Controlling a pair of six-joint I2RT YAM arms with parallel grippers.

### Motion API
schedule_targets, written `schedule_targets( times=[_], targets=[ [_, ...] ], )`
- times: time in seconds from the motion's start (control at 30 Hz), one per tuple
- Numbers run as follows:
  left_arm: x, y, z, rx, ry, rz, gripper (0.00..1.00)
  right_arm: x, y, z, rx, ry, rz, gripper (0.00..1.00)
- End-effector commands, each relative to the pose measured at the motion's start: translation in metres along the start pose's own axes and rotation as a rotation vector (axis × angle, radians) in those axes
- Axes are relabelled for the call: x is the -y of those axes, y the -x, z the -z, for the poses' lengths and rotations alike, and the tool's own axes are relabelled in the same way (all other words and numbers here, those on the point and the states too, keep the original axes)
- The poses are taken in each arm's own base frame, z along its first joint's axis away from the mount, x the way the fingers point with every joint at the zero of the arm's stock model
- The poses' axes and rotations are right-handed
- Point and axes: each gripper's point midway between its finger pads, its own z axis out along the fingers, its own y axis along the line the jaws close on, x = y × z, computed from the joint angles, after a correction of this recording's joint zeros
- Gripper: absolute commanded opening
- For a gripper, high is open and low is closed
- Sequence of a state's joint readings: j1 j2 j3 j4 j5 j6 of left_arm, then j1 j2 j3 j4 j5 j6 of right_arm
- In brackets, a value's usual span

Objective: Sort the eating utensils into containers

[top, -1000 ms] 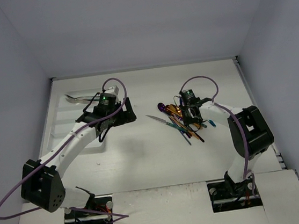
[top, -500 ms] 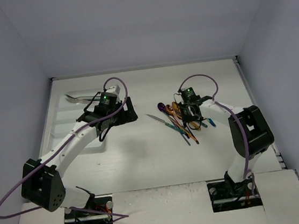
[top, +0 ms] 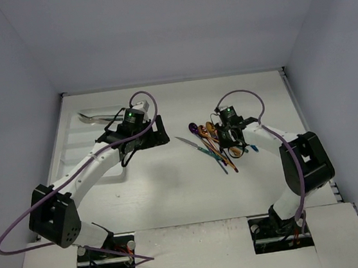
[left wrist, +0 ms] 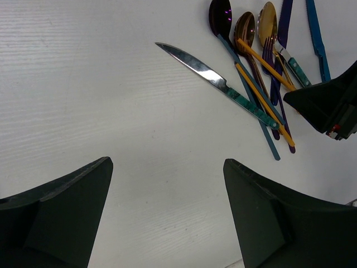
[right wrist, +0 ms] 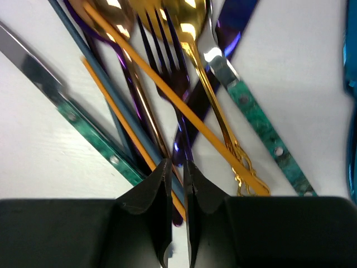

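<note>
While the right gripper (right wrist: 177,163) hangs over the heap as it did half a second ago, its arm's elbow has swung right and nearer, and the left arm has shifted a little to the right. The right fingers are drawn almost together, a thin slit between them, low over crossed handles; whether they pinch one I cannot tell. The left gripper (left wrist: 166,167) is spread wide, with nothing between its fingers, above bare table (top: 172,186) left of the heap.

The eating utensils (top: 216,144) lie heaped right of the table's centre. Most run from far-left to near-right, with heads at the far end, among them a purple spoon (left wrist: 220,14) and a gold spoon (left wrist: 268,17). A knife (left wrist: 217,81) with a teal handle lies at the heap's left edge, its silver blade pointing far-left. Silver utensils lie at the far end of the white tray (top: 70,146) on the left, their long axes roughly left to right.
</note>
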State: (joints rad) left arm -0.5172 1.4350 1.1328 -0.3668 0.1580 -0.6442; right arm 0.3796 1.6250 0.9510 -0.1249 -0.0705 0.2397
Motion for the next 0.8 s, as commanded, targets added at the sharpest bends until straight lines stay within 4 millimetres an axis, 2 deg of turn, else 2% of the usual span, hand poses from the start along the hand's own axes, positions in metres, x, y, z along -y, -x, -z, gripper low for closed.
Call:
schedule_targets(
  times=[0.0,0.1,0.27,0.6,0.77],
  targets=[
    [0.027,0.024,0.010,0.070,-0.078,-0.005,0.79,0.004,-0.021,0.010,-0.015,-0.007,-0.007,0.15],
    [0.029,0.023,0.008,0.065,-0.082,-0.009,0.79,0.007,-0.029,0.011,-0.025,-0.018,-0.011,0.20],
    [0.032,0.021,0.006,0.057,-0.086,-0.015,0.79,0.009,-0.029,0.010,-0.023,-0.031,-0.013,0.24],
    [0.031,0.019,0.006,0.057,-0.081,-0.012,0.79,0.020,-0.021,0.004,-0.017,-0.100,0.009,0.25],
    [0.030,0.018,0.006,0.057,-0.080,-0.009,0.79,0.019,-0.022,-0.004,-0.040,-0.097,0.025,0.24]
  ],
)
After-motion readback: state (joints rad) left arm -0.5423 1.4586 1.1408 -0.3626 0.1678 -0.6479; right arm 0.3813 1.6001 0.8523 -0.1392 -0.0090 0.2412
